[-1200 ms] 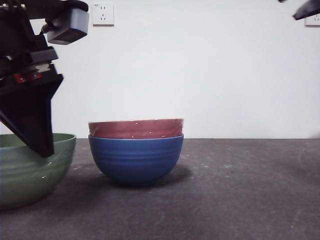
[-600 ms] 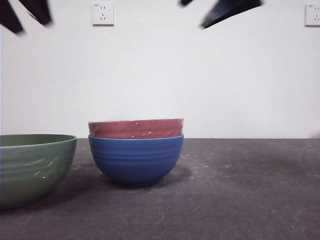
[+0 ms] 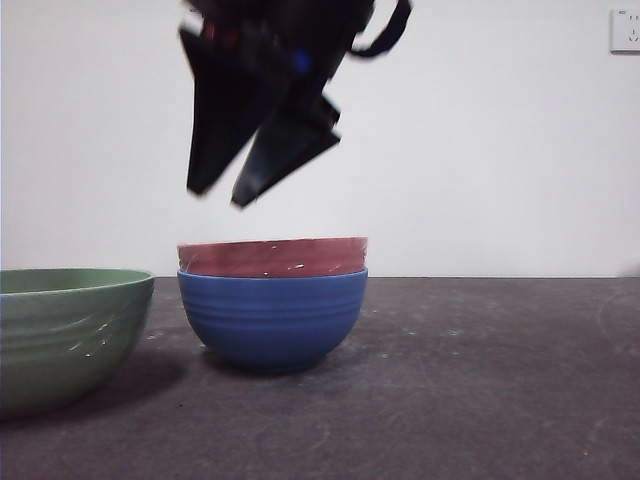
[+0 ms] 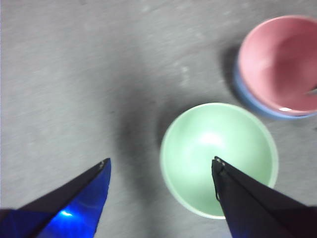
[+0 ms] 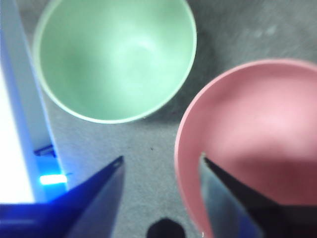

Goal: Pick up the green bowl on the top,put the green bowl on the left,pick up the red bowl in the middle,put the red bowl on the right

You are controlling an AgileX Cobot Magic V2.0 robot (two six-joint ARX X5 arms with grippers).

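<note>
The green bowl (image 3: 65, 335) stands upright on the table at the left, free of both grippers. The red bowl (image 3: 272, 257) sits nested in a blue bowl (image 3: 272, 320) at the middle. My right gripper (image 3: 220, 198) hangs open a little above the red bowl's left rim. In the right wrist view its jaws (image 5: 162, 158) straddle the rim of the red bowl (image 5: 257, 129), with the green bowl (image 5: 116, 54) beyond. My left gripper (image 4: 161, 160) is open high above the green bowl (image 4: 208, 139) and holds nothing. It is out of the front view.
The dark grey table (image 3: 480, 380) stretches bare to the right of the stacked bowls. A white wall with a socket (image 3: 625, 30) stands behind. The blue bowl's edge (image 4: 247, 96) peeks from under the red bowl (image 4: 280, 64).
The left gripper let go of the green bowl and rose out of the front view. The right arm swung in from the top right and came down over the red bowl.
</note>
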